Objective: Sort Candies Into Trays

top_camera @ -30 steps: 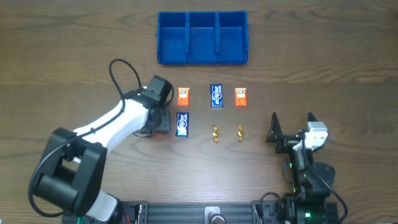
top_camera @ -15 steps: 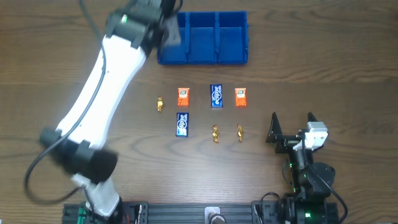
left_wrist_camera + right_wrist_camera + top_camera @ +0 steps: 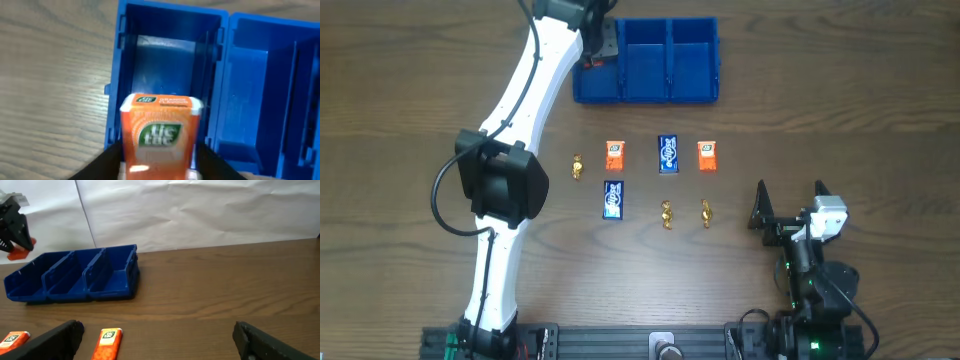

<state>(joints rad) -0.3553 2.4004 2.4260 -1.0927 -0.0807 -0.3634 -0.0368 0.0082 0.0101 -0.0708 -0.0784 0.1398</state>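
The left arm reaches up the tabletop (image 3: 840, 110) to the blue three-compartment tray (image 3: 660, 95). The left gripper (image 3: 161, 167) pinches an orange mint box (image 3: 161, 132) between its fingers, held over the tray's left compartment, near that compartment's front wall. The divider to the middle compartment stands just beside the box.

The other candies lie on the tabletop between the tray and the arm bases:
- **Nearer the tray:** a gold-wrapped candy (image 3: 577, 166), an orange box (image 3: 615, 154), a blue box (image 3: 667, 153) and another orange box (image 3: 707, 155) sit in a loose row.
- **Nearer the bases:** a second blue box (image 3: 613, 199) and two more gold-wrapped candies (image 3: 666, 214) (image 3: 706, 211) lie well apart from one another.

The right gripper (image 3: 790, 192) stands to the right of these candies. Its fingers are spread wide, with nothing between them. In the right wrist view, a white sheet (image 3: 200, 210) hangs behind the tray.
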